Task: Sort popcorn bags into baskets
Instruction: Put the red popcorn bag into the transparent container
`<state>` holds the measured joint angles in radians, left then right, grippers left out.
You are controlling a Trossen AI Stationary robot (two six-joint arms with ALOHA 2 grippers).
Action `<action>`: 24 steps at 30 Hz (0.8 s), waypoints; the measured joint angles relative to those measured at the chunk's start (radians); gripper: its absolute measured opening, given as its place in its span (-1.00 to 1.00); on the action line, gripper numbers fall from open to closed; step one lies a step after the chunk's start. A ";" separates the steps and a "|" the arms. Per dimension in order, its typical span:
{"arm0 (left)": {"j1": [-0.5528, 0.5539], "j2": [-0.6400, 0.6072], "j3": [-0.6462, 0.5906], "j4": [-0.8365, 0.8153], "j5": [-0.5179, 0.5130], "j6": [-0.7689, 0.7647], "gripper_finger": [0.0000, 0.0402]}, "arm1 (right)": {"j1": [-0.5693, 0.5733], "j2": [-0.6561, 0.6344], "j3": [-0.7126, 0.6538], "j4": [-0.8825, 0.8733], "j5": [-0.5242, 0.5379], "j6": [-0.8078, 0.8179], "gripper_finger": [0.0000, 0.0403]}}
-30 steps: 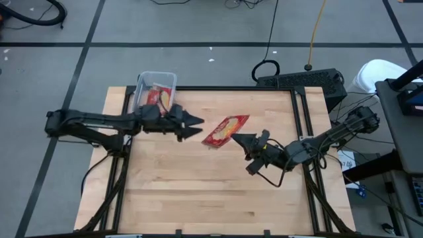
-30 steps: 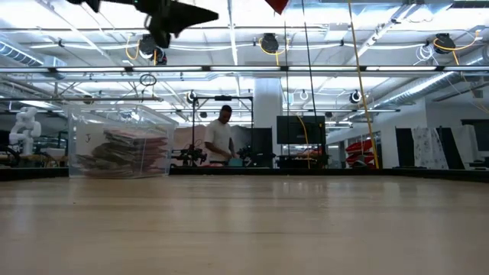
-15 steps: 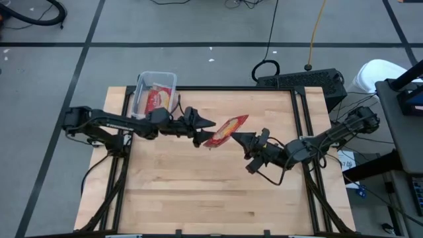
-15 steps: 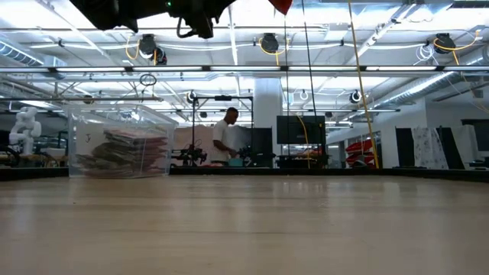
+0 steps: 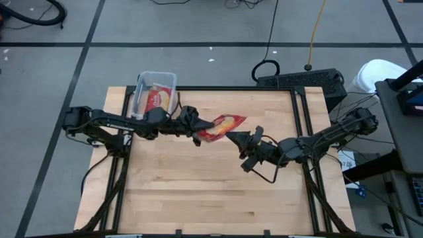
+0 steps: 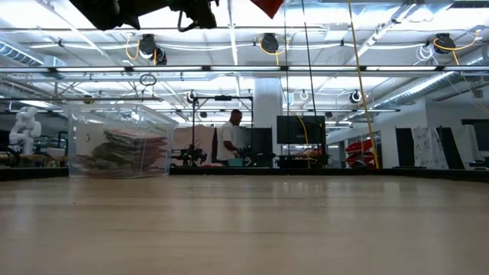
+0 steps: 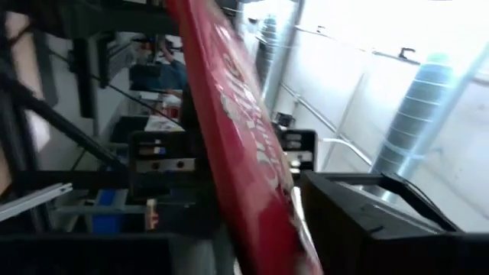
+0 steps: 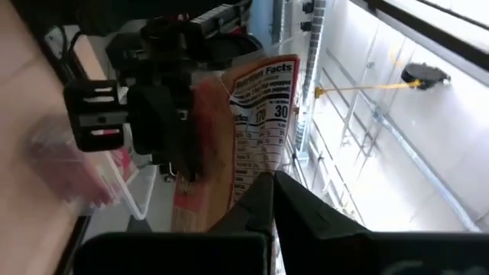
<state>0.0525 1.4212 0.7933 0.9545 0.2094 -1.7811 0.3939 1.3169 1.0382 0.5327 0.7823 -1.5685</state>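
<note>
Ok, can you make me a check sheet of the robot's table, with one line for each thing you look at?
Surface: wooden table top, bare over most of it.
Job's things: one red popcorn bag held up in the air between the two arms; clear basket at the table's far left corner with more bags inside.
Clutter: nothing seen on the table.
Pincers: right pincer shut on the bag's near edge; left pincer at the bag's other end, fingers on either side of it.
Cables: black loop and yellow cord on the floor behind the table.
Surroundings: grey floor, a black case, a person far off in the room.
</note>
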 joint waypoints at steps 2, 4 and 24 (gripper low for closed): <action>0.005 0.000 0.000 0.036 0.014 0.004 -0.41 | 0.000 0.001 0.000 0.003 0.000 0.029 -1.00; 0.012 -0.001 0.000 0.049 0.032 0.021 -0.56 | 0.001 0.001 0.000 0.000 0.000 0.078 -1.00; 0.227 -0.001 0.000 0.046 0.187 0.352 -0.86 | -0.012 0.002 0.000 -0.166 0.052 1.737 -0.64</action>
<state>0.2794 1.4200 0.7933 1.0000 0.3962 -1.4287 0.3823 1.3190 1.0386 0.3662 0.8344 0.1687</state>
